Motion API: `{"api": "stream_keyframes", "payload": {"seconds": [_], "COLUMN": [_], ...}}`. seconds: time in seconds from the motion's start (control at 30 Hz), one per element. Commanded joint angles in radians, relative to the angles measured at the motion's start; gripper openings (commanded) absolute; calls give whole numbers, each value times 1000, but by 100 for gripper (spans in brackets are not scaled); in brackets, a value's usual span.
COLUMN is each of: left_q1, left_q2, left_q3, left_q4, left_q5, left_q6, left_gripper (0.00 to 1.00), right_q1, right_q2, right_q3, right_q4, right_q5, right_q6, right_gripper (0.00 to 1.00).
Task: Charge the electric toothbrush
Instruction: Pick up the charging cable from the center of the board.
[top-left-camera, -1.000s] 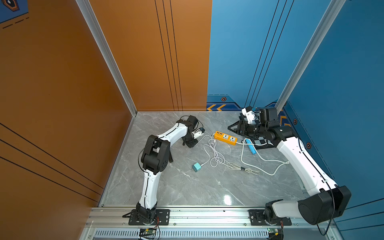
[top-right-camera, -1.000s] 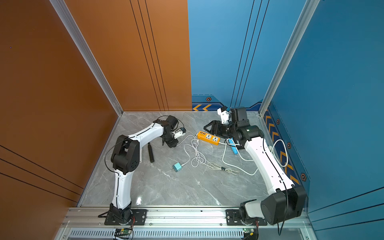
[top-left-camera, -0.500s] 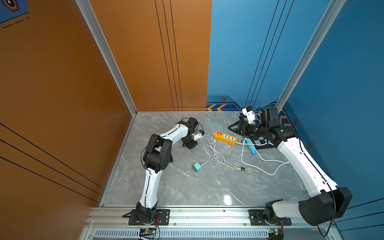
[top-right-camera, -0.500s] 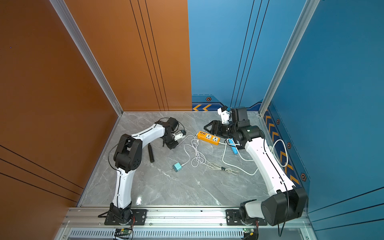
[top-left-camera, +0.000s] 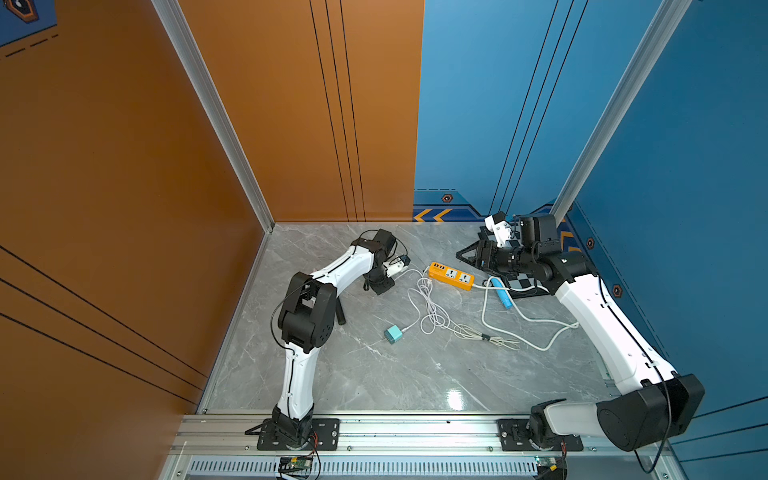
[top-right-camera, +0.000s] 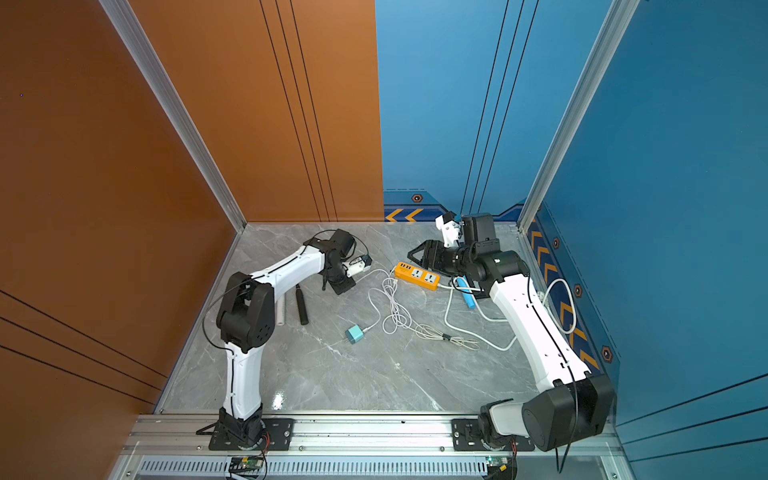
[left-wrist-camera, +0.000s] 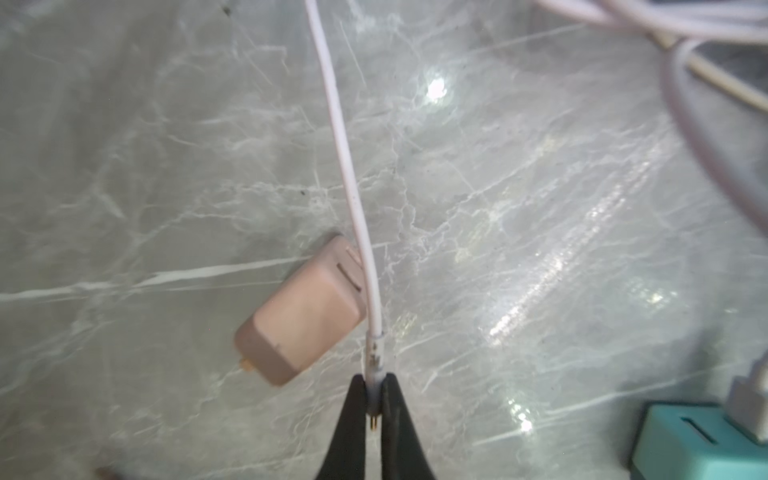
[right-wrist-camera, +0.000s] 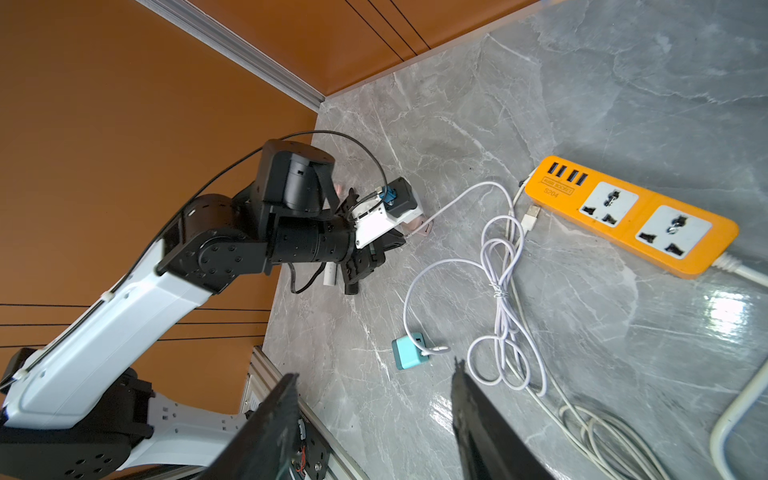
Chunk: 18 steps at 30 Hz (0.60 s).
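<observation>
Left gripper: My left gripper is closed tight on the small plug at the end of the white cable. The pin tip pokes out between the jaws, low over the table.
Right gripper: My right gripper has its jaws well apart and holds nothing. It hangs in the air near the port end of the power strip.
Toothbrush: I take the blue stick to be the toothbrush. It lies flat just beside the strip's corded end, against the thick white cord, under my right arm. No cable is joined to it.
Power strip: In the right wrist view both sockets and the row of small ports are empty.
Adapters: The teal adapter lies mid-table with a cable plugged into it and its prongs in no socket. The pink adapter lies just beside the plug I am gripping, with nothing in it that I can see.
Loose end: A flat plug lies on the table just beside the strip's ports, not pushed in.
Unsure: A black stick and a white stick lie by my left arm. I cannot tell what they are.
Done: Only the cable's small end is in hand.
Left to do: By my judgement, nearly everything. The small plug must go into the toothbrush, and the cable must be powered through an adapter or port on the strip.
</observation>
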Motion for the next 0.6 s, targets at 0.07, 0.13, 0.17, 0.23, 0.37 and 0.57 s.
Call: {"api": "stream_keyframes", "payload": {"seconds": [0.07, 0.13, 0.17, 0.23, 0.37, 0.57], "left_q1": [-60, -92, -107, -136, -177, -236], "left_q2": [-283, -377, -421, -492, -561, -545], "left_q3": [-98, -190, -243, -328, -404, -524], "left_q4": [183, 339, 434, 609, 880, 1331], "left_q5": [-100, -127, -146, -163, -175, -226], "left_q6": [237, 365, 433, 567, 683, 984], "left_gripper": [0, 0, 0, 0, 0, 0], "right_q1": [-4, 1, 7, 15, 37, 116], "right_q2": [37, 50, 59, 74, 103, 136], "right_q3": [58, 77, 93, 122, 174, 243], "right_q4": [-15, 0, 5, 15, 54, 79], "right_q5": [-38, -67, -85, -105, -144, -186], "right_q6": [50, 73, 81, 92, 123, 94], "right_gripper": [61, 61, 61, 61, 61, 66]}}
